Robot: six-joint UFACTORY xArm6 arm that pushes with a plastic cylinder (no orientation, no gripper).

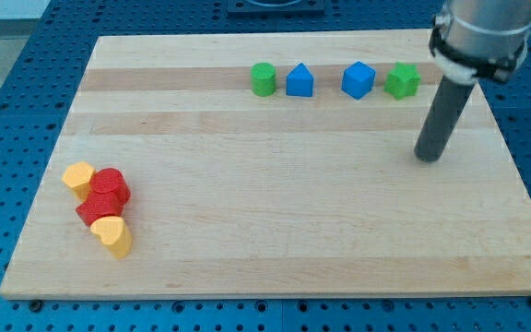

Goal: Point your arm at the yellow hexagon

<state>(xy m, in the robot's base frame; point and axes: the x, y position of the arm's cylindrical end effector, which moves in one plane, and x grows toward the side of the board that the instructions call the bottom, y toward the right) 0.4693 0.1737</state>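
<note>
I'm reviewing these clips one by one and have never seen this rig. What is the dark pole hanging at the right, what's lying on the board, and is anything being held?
There is one picture, from a single camera looking down at a slant on a wooden board. The dark pole is the end of a robot arm: it has no gripper, only a rod whose lower end, my tip, slides over the board to push blocks. Nothing is held.

Near the view's top sits a row: a green cylinder, a blue block, a blue cube and a green block. At the view's lower left is a tight cluster: the yellow hexagon, two red blocks and a yellow heart.

My tip is moving below the green block, touching nothing, far from the hexagon.
</note>
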